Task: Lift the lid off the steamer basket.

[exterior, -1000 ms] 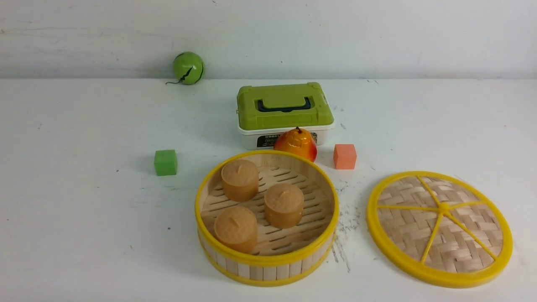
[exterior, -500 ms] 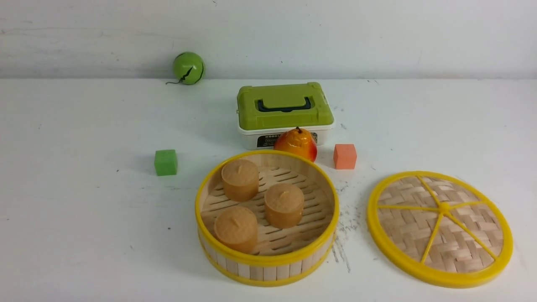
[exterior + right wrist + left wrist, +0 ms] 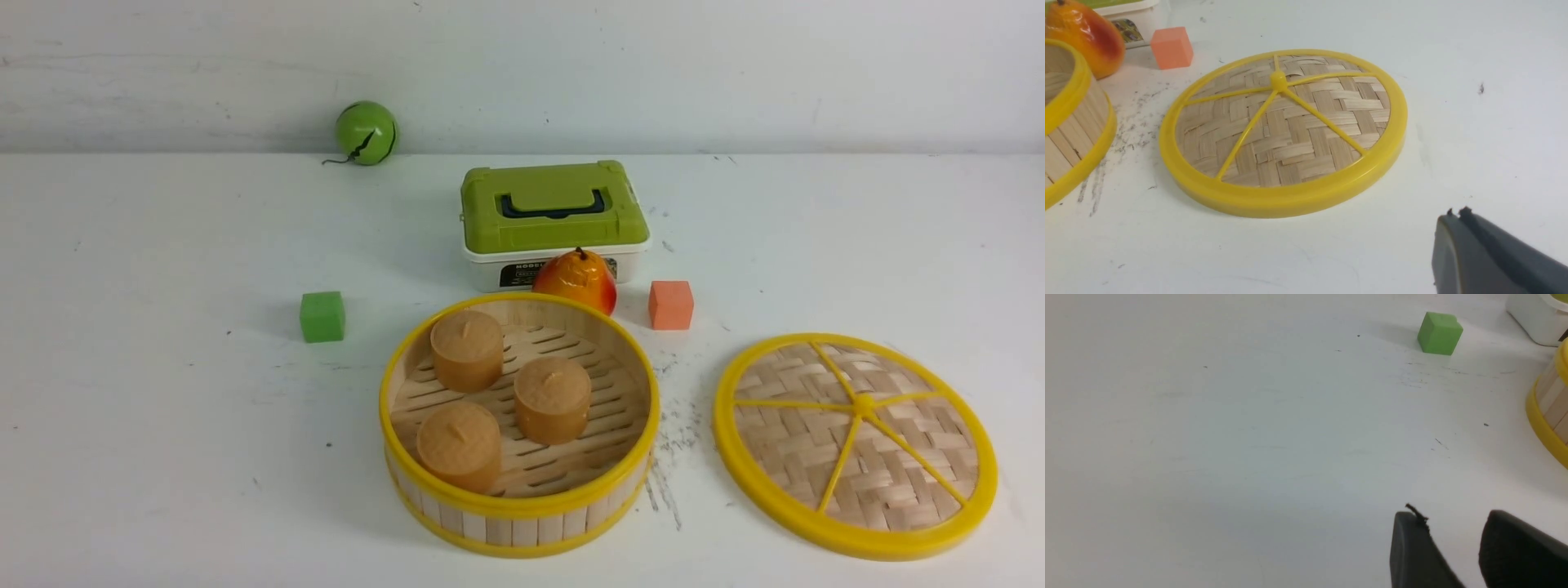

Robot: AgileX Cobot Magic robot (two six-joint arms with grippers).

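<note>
Lid [image 3: 856, 445] lies flat on table [image 3: 163, 408] right of open steamer basket [image 3: 519, 510], apart from it; right gripper [image 3: 1457, 216] closed on nothing, left gripper [image 3: 1453, 539] slightly parted, empty; judged done, so best keep both arms clear, disturbing nothing.

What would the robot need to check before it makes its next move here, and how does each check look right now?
1. Lid off the steamer basket: ok, it lies flat on the table to the basket's right, apart from it.
2. Basket open and upright: ok, three brown buns show inside.
3. Right gripper clear of the lid: ok, bare table lies between them; its fingers sit together, holding nothing.
4. Left gripper free: ok, fingers apart, nothing between them.
5. Arms out of the workspace: ok, neither shows in the front view.
6. Pear touching the basket: cannot tell.
</note>
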